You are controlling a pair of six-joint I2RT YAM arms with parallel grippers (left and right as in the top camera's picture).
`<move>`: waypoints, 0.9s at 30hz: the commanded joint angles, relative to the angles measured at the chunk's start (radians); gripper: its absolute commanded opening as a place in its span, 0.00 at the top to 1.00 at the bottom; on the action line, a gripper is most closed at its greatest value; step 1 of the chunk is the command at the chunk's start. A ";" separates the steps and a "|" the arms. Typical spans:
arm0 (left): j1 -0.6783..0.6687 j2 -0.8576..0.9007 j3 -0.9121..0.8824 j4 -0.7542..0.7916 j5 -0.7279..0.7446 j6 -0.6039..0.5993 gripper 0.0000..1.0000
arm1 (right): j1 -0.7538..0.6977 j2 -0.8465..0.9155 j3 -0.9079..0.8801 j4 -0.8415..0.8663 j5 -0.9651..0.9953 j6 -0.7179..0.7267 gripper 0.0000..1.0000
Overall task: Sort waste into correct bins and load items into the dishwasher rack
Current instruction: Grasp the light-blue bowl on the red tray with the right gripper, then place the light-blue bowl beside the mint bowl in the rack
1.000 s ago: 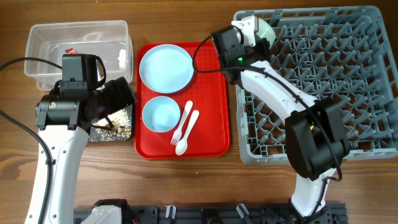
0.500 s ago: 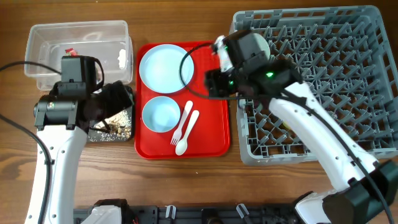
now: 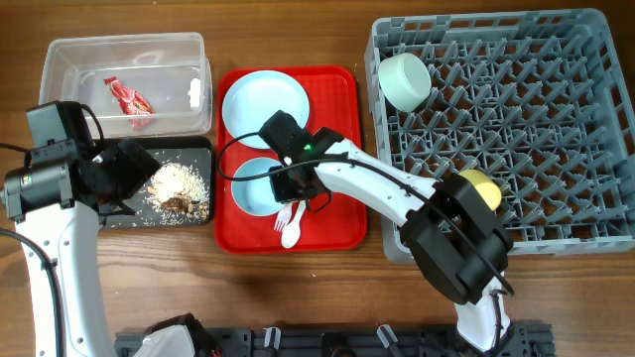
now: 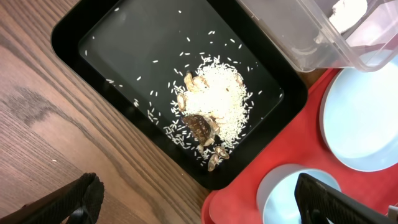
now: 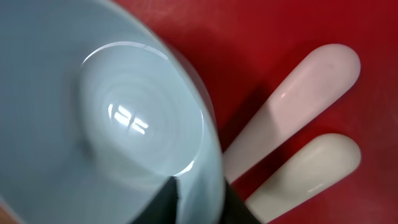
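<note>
At the far left corner of the bench stands the clear tub (image 3: pixel 60 109). The wrapper (image 3: pixel 129 95) lies inside it, so this piece of waste is already sorted. Just on the near side of the tub is the black tray (image 3: pixel 193 157), and the food scraps (image 3: pixel 177 184) are heaped toward its right end, rice with some brown pieces. The left gripper (image 4: pixel 198 183) hovers above this tray. Its fingers are spread wide and it has hold of nothing, probably because its own part of the sorting is done.

In the middle of the bench lies the red tray (image 3: pixel 337 119). The plate (image 3: pixel 265 107) is at its far end and the bowl (image 3: pixel 248 188) at its near end. The fork (image 3: pixel 281 215) and the spoon (image 3: pixel 291 234) rest just beside the bowl on the right.

The right gripper (image 5: pixel 202 199) reaches across to this bowl. One finger stands inside the rim and one outside, and the thin wall fills the narrow gap, so it appears to pinch the bowl. The rim is likely chosen because the bowl sits flat and open side up, which leaves no other place to grip.

Along the right edge is the rack (image 3: pixel 556 89). A second bowl (image 3: pixel 405 81) leans among the pegs at its far left corner, and the yellow cup (image 3: pixel 481 188) sits nearer the front. Loading is partly done.
</note>
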 commanded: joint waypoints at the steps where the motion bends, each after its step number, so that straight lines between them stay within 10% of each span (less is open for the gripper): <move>1: 0.005 -0.007 0.003 0.000 -0.009 -0.010 0.00 | -0.016 -0.058 0.027 -0.008 0.135 0.028 0.96; 12: 0.005 -0.007 0.003 0.005 -0.001 -0.010 0.00 | -0.390 -0.514 0.031 0.053 0.838 -0.329 0.96; 22: 0.005 -0.007 0.003 0.033 0.043 -0.010 0.00 | -0.592 -0.109 0.031 0.613 1.455 -0.967 0.96; 27: 0.005 -0.007 0.003 0.034 0.043 -0.010 0.00 | -0.586 -0.005 0.022 0.612 1.468 -0.966 0.96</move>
